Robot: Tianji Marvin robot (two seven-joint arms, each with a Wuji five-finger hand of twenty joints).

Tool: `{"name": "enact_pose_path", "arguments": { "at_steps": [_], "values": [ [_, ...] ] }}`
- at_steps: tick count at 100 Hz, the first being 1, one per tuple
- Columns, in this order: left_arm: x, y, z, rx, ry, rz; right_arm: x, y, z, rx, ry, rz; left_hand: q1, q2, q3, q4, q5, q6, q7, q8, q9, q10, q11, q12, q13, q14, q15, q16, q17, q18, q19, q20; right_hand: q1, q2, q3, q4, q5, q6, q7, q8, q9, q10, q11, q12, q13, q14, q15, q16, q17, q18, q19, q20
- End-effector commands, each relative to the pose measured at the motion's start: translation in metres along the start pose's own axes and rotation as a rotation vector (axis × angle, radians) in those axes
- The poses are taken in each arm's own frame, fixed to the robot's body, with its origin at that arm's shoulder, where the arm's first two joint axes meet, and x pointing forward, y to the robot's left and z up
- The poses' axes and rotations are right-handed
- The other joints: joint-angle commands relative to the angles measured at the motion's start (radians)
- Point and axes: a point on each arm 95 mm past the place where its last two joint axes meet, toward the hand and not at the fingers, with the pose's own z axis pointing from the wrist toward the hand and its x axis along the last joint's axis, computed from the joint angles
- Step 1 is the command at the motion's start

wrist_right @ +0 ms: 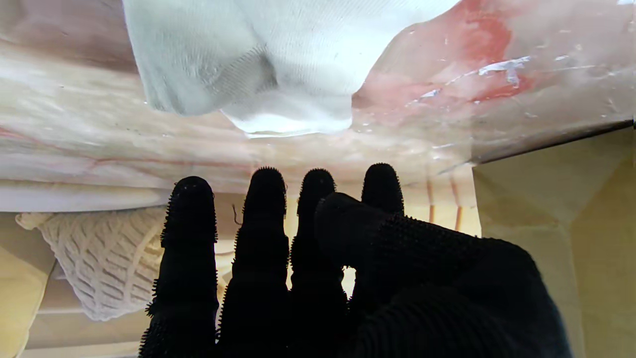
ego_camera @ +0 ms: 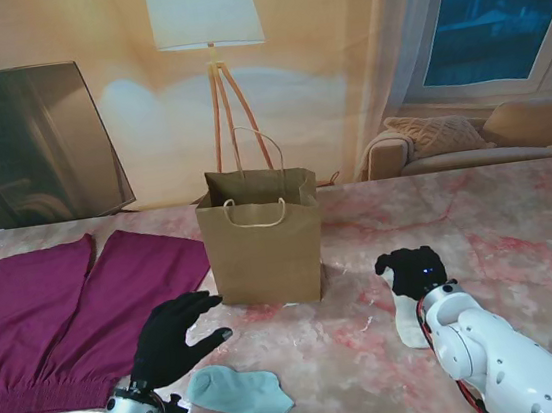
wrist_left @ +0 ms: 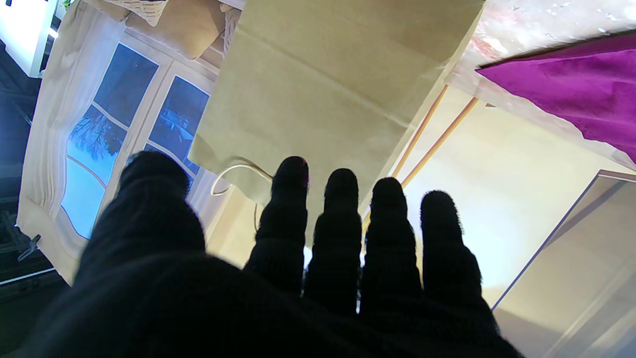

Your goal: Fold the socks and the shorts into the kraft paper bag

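Note:
The kraft paper bag (ego_camera: 262,254) stands upright and open mid-table; the left wrist view shows its side (wrist_left: 323,89). Purple shorts (ego_camera: 48,315) lie flat at the left, and one leg corner (wrist_left: 571,84) shows in the left wrist view. A pale teal sock (ego_camera: 240,392) lies near me, just right of my left hand (ego_camera: 176,335), which hovers open with its fingers (wrist_left: 338,233) spread and holds nothing. A white sock (ego_camera: 409,323) lies at the right. My right hand (ego_camera: 413,272) is over its far end, fingers (wrist_right: 263,233) straight and not gripping the sock (wrist_right: 248,64).
The table is pink marble-patterned (ego_camera: 501,229). Behind it stand a floor lamp (ego_camera: 206,34), a dark screen (ego_camera: 27,146) at the left and a sofa (ego_camera: 480,141) at the right. One of the bag's rope handles (ego_camera: 255,214) sticks up above its rim; the front one hangs down.

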Motion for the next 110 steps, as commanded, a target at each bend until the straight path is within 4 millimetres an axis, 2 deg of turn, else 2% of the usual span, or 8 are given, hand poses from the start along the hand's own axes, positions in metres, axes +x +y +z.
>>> {"name": "enact_pose_path", "arguments": {
  "at_steps": [1, 17, 35, 64, 84, 95, 102, 110],
  "values": [
    [0.002, 0.001, -0.001, -0.002, 0.002, -0.007, 0.003, 0.001, 0.003, -0.003, -0.006, -0.003, 0.002, 0.028, -0.024, 0.065, 0.01, -0.019, 0.014, 0.012, -0.041, 0.012, -0.016, 0.004, -0.022, -0.01, -0.014, -0.002, -0.006, -0.011, -0.011, -0.003, 0.039, -0.04, 0.056, 0.046, -0.057, 0.016, -0.017, -0.007, -0.053, -0.014, -0.018, -0.017, -0.047, -0.028, -0.033, -0.025, -0.023, -0.013, -0.022, -0.025],
    [0.002, 0.0, -0.001, -0.002, 0.003, -0.006, 0.004, 0.001, 0.011, 0.027, -0.039, -0.032, 0.002, 0.028, -0.025, 0.065, 0.01, -0.02, 0.014, 0.012, -0.04, 0.011, -0.016, 0.004, -0.023, -0.01, -0.015, -0.002, -0.005, -0.01, -0.011, -0.003, -0.073, -0.126, 0.097, 0.035, -0.137, 0.042, -0.039, -0.041, -0.113, -0.005, -0.032, -0.022, -0.098, -0.027, -0.029, -0.043, -0.045, -0.021, -0.018, -0.015],
    [0.002, 0.0, 0.0, -0.002, 0.004, -0.007, 0.002, -0.002, 0.019, 0.068, -0.051, -0.061, 0.003, 0.029, -0.025, 0.065, 0.012, -0.019, 0.014, 0.013, -0.04, 0.012, -0.016, 0.004, -0.023, -0.01, -0.015, -0.002, -0.005, -0.011, -0.011, -0.003, -0.054, -0.107, 0.095, 0.034, -0.238, 0.12, -0.078, -0.087, -0.175, 0.024, 0.016, -0.001, -0.089, 0.016, 0.013, 0.012, -0.029, -0.028, 0.047, 0.041],
    [0.003, 0.0, 0.002, -0.005, 0.007, -0.008, -0.003, -0.002, 0.03, 0.083, -0.072, -0.135, 0.003, 0.029, -0.026, 0.065, 0.013, -0.022, 0.016, 0.013, -0.041, 0.011, -0.016, 0.004, -0.021, -0.011, -0.015, -0.002, -0.005, -0.011, -0.013, -0.004, -0.107, -0.169, 0.12, 0.03, -0.303, 0.11, -0.068, -0.125, -0.19, -0.003, 0.057, 0.011, -0.097, 0.013, 0.159, 0.165, 0.013, -0.054, 0.224, 0.227],
    [0.002, 0.0, 0.002, 0.002, 0.003, -0.016, -0.003, -0.009, 0.035, 0.137, -0.086, -0.117, 0.005, 0.029, -0.025, 0.065, 0.013, -0.02, 0.015, 0.013, -0.039, 0.01, -0.016, 0.004, -0.02, -0.011, -0.015, -0.002, -0.004, -0.009, -0.013, -0.004, -0.156, -0.215, 0.13, 0.025, -0.291, 0.084, -0.059, -0.133, -0.102, -0.039, 0.107, 0.033, -0.068, 0.002, 0.259, 0.247, 0.035, -0.057, 0.243, 0.245],
    [0.002, 0.001, 0.001, 0.0, 0.001, -0.014, -0.002, -0.015, 0.037, 0.162, -0.088, -0.127, 0.005, 0.03, -0.025, 0.064, 0.013, -0.019, 0.015, 0.013, -0.04, 0.009, -0.016, 0.004, -0.021, -0.01, -0.015, -0.002, -0.006, -0.009, -0.013, -0.004, -0.182, -0.241, 0.14, 0.024, -0.278, 0.078, -0.048, -0.138, -0.059, -0.065, 0.242, 0.116, -0.056, -0.001, 0.351, 0.331, 0.049, -0.056, 0.25, 0.244],
    [0.001, 0.001, 0.001, 0.001, -0.002, -0.015, -0.002, -0.019, 0.037, 0.172, -0.092, -0.125, 0.005, 0.029, -0.025, 0.064, 0.015, -0.022, 0.016, 0.013, -0.039, 0.01, -0.016, 0.004, -0.02, -0.011, -0.015, -0.002, -0.005, -0.01, -0.014, -0.004, -0.173, -0.281, 0.133, -0.062, -0.27, 0.076, -0.042, -0.14, -0.047, -0.073, 0.301, 0.218, -0.057, 0.001, 0.383, 0.364, 0.046, -0.052, 0.247, 0.235],
    [0.0, 0.0, 0.0, 0.0, -0.004, -0.013, -0.002, -0.022, 0.038, 0.176, -0.096, -0.13, 0.005, 0.029, -0.025, 0.064, 0.015, -0.021, 0.016, 0.013, -0.04, 0.009, -0.016, 0.004, -0.021, -0.011, -0.015, -0.002, -0.005, -0.01, -0.014, -0.005, -0.18, -0.335, 0.127, -0.119, -0.251, 0.084, -0.034, -0.139, -0.022, -0.082, 0.369, 0.333, -0.048, 0.001, 0.443, 0.408, 0.049, -0.047, 0.248, 0.223]
  ]
}}
